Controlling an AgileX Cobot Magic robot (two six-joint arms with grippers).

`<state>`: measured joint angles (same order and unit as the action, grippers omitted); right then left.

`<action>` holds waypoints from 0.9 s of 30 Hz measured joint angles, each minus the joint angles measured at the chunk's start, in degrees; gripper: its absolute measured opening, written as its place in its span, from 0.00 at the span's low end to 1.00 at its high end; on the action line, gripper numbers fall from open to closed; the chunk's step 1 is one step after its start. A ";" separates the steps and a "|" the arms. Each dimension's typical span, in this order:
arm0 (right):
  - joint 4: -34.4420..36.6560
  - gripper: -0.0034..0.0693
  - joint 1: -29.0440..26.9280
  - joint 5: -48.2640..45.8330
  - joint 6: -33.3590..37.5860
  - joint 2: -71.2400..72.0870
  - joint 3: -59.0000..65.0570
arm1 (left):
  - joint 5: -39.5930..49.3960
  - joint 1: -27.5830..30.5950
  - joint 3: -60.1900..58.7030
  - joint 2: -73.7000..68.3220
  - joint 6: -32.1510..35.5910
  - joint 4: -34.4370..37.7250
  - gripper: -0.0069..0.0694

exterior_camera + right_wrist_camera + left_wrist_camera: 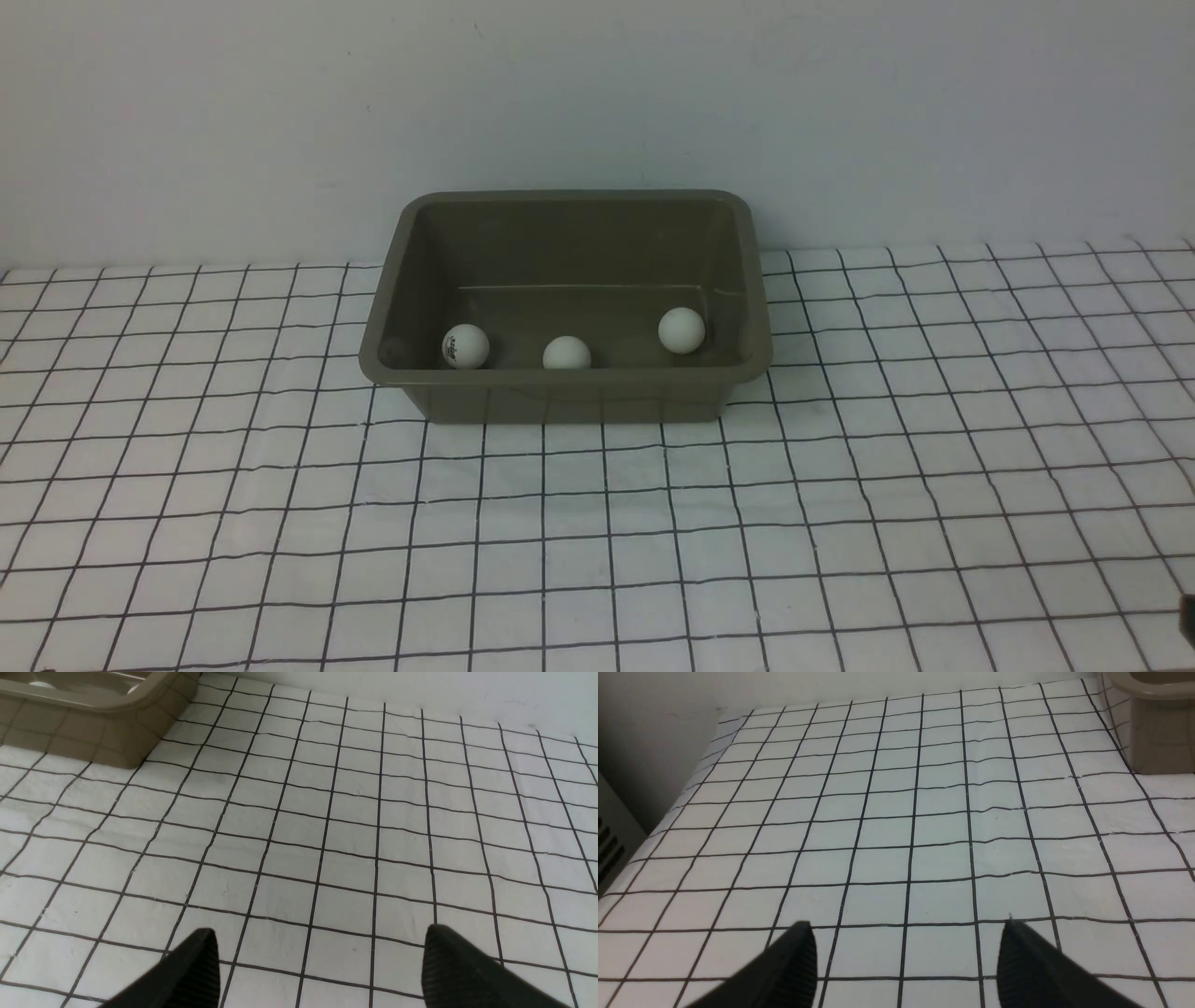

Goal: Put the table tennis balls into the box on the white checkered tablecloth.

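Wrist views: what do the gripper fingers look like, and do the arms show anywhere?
Left gripper and right gripper each show two matte black, tapered fingers with finely ribbed inner faces. No cables or markings visible. The arms themselves are out of frame in every view.

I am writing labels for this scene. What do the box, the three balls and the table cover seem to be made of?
The box: likely moulded plastic, olive-brown, slightly glossy; rounded corners, flared rim, faint reflections on its walls.
The table tennis balls: probably thin plastic, matte white, with no sharp highlights.
The white checkered tablecloth: seemingly cloth; it shows soft wrinkles and wavy grid lines.
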<state>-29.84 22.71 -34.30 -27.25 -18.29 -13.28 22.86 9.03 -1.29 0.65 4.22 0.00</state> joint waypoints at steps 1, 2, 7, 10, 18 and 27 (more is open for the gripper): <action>0.00 0.77 0.00 0.00 0.00 0.00 0.00 | 0.00 0.00 0.00 0.00 0.00 0.00 0.70; 0.00 0.77 0.00 0.00 0.00 0.00 0.00 | 0.00 0.00 0.00 0.00 0.06 0.00 0.70; 0.00 0.77 0.00 0.00 0.00 0.00 0.00 | 0.00 0.00 0.00 0.00 0.17 0.00 0.70; 0.00 0.77 0.00 0.00 0.00 0.00 0.00 | 0.00 0.00 0.00 0.00 0.17 0.00 0.70; -4.19 0.77 -0.75 17.64 -4.62 0.00 0.64 | 0.00 0.00 0.00 0.00 0.17 0.00 0.70; -8.83 0.77 -13.75 42.57 -12.43 1.36 9.00 | 0.00 0.00 0.00 0.00 0.17 0.00 0.70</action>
<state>-38.68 8.96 8.28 -39.69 -16.93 -4.28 22.86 9.03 -1.29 0.65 4.39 0.00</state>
